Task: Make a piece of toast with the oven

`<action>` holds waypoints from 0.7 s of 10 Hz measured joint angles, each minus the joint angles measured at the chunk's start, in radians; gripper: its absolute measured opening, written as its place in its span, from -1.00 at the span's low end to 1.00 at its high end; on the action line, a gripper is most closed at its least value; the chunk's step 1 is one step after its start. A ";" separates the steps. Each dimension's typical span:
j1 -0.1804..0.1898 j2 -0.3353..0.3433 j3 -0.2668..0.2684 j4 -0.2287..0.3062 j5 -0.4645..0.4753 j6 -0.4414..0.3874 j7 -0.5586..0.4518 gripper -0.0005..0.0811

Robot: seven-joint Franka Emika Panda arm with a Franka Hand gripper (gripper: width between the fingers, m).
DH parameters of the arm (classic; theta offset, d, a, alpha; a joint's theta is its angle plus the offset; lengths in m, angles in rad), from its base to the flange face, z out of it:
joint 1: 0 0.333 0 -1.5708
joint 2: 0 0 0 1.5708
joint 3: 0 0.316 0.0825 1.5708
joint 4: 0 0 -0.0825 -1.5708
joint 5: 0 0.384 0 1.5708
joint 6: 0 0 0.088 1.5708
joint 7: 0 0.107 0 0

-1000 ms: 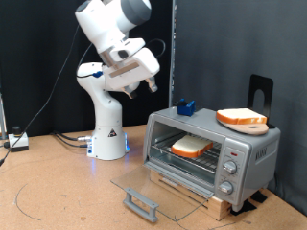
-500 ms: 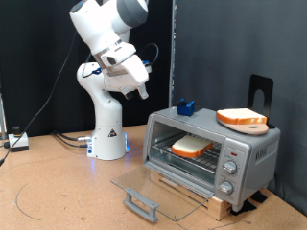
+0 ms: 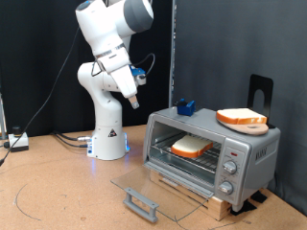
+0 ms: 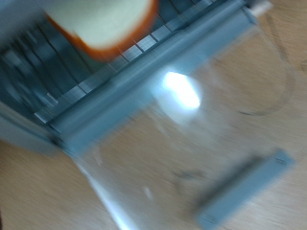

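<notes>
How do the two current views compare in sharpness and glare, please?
Exterior view: sharp, evenly lit, dark backdrop; the gripper hangs to the left of the oven. Wrist view: motion-blurred throughout; a bright glare spot on the open glass door; the piece of toast and the wire rack are soft-edged.

One oven (image 3: 211, 153), door down; two bread slices, one inside (image 3: 191, 146), one on the single plate (image 3: 242, 119) up top.

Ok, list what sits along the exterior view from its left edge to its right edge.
Small grey box on the table → robot base with the gripper raised above it → blue object on the oven → piece of toast inside on the rack → pinkish-beige plate with a second slice on top.
</notes>
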 joint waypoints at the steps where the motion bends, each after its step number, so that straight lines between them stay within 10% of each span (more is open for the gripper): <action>1: -0.002 0.013 -0.001 0.024 0.017 -0.080 0.108 0.99; 7: -0.034 0.073 -0.018 0.081 0.125 -0.296 0.549 0.99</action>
